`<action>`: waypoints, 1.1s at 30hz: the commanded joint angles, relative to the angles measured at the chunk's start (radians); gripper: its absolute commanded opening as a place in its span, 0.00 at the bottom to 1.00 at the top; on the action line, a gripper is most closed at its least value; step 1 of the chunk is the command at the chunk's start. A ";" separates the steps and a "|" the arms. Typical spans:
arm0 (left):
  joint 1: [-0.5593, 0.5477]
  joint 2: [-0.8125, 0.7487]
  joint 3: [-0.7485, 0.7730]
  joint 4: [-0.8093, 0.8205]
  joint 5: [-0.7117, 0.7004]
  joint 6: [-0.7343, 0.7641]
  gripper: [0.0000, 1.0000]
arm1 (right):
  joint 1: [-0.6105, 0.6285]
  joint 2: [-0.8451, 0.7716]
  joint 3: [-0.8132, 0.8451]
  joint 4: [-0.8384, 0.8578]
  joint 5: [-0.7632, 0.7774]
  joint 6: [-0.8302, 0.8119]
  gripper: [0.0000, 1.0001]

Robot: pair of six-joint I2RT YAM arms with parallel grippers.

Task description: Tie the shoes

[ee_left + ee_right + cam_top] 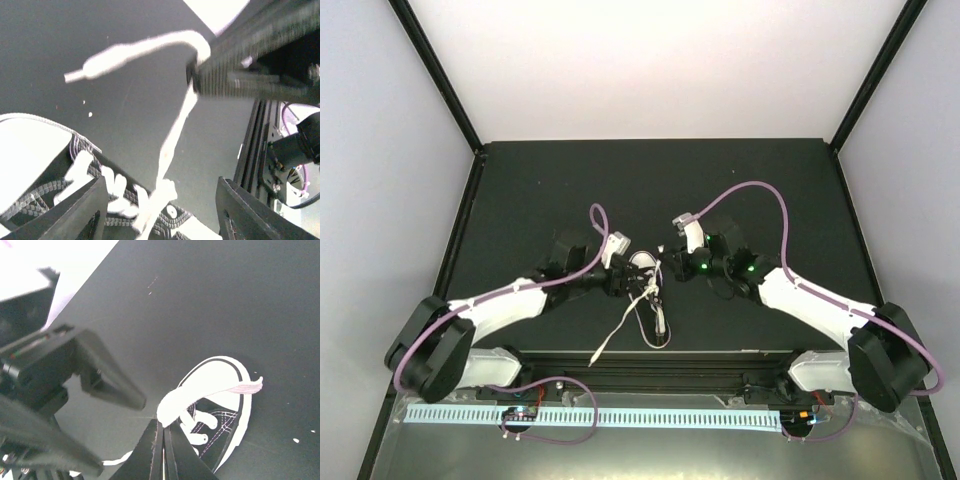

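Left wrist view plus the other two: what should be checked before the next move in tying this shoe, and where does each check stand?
1. Grip: the right pincer is shut on the lace: ok.
2. Tension: the lace runs fairly straight from the sneaker up to that grip, its free end flopping past it: ok.
3. Free hand: the left pincer is open and holds nothing: ok.
4. Other strand found: a loose lace trails toward the near edge in the top view: ok.
5. Sneaker resting flat on the table: ok.
6. First crossing already made over the eyelets: cannot tell, as the strands there are bunched and blurred.
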State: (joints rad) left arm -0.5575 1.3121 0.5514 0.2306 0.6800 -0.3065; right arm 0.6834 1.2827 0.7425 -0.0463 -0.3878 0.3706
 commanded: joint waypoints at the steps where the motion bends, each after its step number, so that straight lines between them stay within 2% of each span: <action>1: -0.058 -0.101 -0.097 0.056 -0.149 -0.040 0.61 | -0.003 -0.031 -0.027 0.041 0.082 0.027 0.02; 7: -0.138 -0.107 -0.146 0.024 -0.242 -0.021 0.52 | -0.003 -0.021 -0.040 0.048 0.069 0.042 0.02; 13: -0.198 -0.040 -0.116 -0.012 -0.319 0.030 0.51 | -0.003 -0.027 -0.042 0.057 0.058 0.052 0.02; 18: -0.221 0.016 -0.081 -0.031 -0.393 0.050 0.43 | -0.002 -0.034 -0.043 0.054 0.052 0.054 0.02; 25: -0.232 0.037 -0.070 -0.058 -0.413 0.062 0.22 | -0.002 -0.047 -0.050 0.046 0.073 0.058 0.02; 33: -0.236 -0.050 -0.108 -0.127 -0.463 0.031 0.03 | -0.005 -0.121 -0.068 -0.012 0.243 0.080 0.02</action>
State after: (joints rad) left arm -0.7868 1.3220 0.4488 0.1528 0.2646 -0.2649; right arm 0.6830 1.2095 0.6861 -0.0399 -0.2600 0.4335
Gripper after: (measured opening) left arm 0.071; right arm 0.020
